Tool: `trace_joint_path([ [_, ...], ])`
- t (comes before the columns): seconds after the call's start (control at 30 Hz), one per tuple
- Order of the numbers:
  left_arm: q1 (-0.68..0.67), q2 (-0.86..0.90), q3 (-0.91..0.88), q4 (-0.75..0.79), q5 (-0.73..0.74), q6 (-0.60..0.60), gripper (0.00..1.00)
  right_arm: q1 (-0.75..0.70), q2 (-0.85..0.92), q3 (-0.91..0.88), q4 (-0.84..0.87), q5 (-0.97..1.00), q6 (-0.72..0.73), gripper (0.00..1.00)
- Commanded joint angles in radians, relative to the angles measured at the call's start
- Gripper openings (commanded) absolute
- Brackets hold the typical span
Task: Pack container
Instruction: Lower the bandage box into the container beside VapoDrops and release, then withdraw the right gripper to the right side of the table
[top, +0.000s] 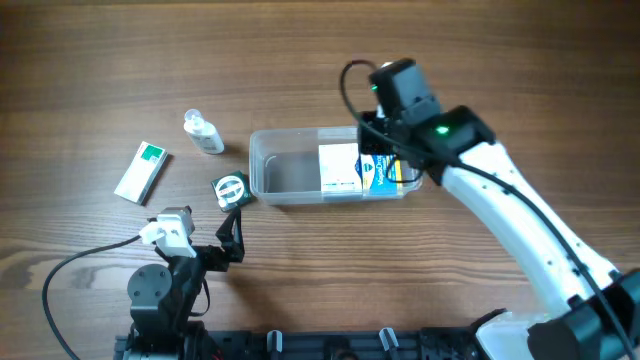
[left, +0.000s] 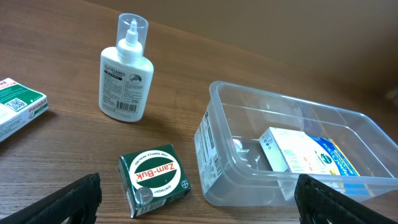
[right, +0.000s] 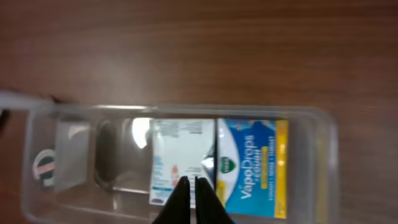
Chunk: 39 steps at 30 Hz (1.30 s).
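The clear plastic container lies mid-table. Inside it are a white box and a blue VapoDrops box, side by side at its right end. My right gripper is shut and empty, hovering above the container over the seam between the white box and the blue box. My left gripper is open wide and empty, well above the table. A green Zam-Buk box lies just ahead of it, beside the container's left end.
A white squeeze bottle stands left of the container, also in the left wrist view. A white and green box lies further left. The Zam-Buk box sits by the container's front left corner.
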<state>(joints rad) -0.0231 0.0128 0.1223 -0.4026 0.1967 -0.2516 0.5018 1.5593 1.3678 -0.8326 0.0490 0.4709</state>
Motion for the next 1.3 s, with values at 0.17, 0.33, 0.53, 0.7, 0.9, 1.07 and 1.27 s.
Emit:
trace_joint_path([
  [0.17,0.008,-0.01,-0.003,0.003,0.012,0.013,1.0,-0.052,0.257,-0.064,-0.019,0.059,0.029,0.04],
  [0.33,0.008,-0.01,-0.003,0.003,0.012,0.013,1.0,-0.052,0.361,-0.064,0.01,0.035,0.052,0.04],
  [0.53,0.008,-0.01,-0.003,0.003,0.012,0.013,1.0,-0.052,0.375,-0.064,0.015,0.021,0.052,0.05],
  [0.7,0.008,-0.01,-0.003,0.003,0.012,0.013,1.0,-0.052,0.29,-0.006,0.001,-0.029,-0.013,0.04],
  [0.9,0.008,-0.01,-0.003,0.003,0.012,0.013,1.0,-0.052,-0.072,0.025,-0.007,0.052,-0.029,0.04],
  [1.07,0.008,-0.01,-0.003,0.003,0.012,0.013,1.0,-0.052,-0.39,0.025,-0.036,0.274,-0.03,0.42],
  [1.27,0.008,-0.01,-0.003,0.033,0.0,0.013,1.0,-0.051,-0.657,0.025,-0.045,0.317,-0.027,1.0],
])
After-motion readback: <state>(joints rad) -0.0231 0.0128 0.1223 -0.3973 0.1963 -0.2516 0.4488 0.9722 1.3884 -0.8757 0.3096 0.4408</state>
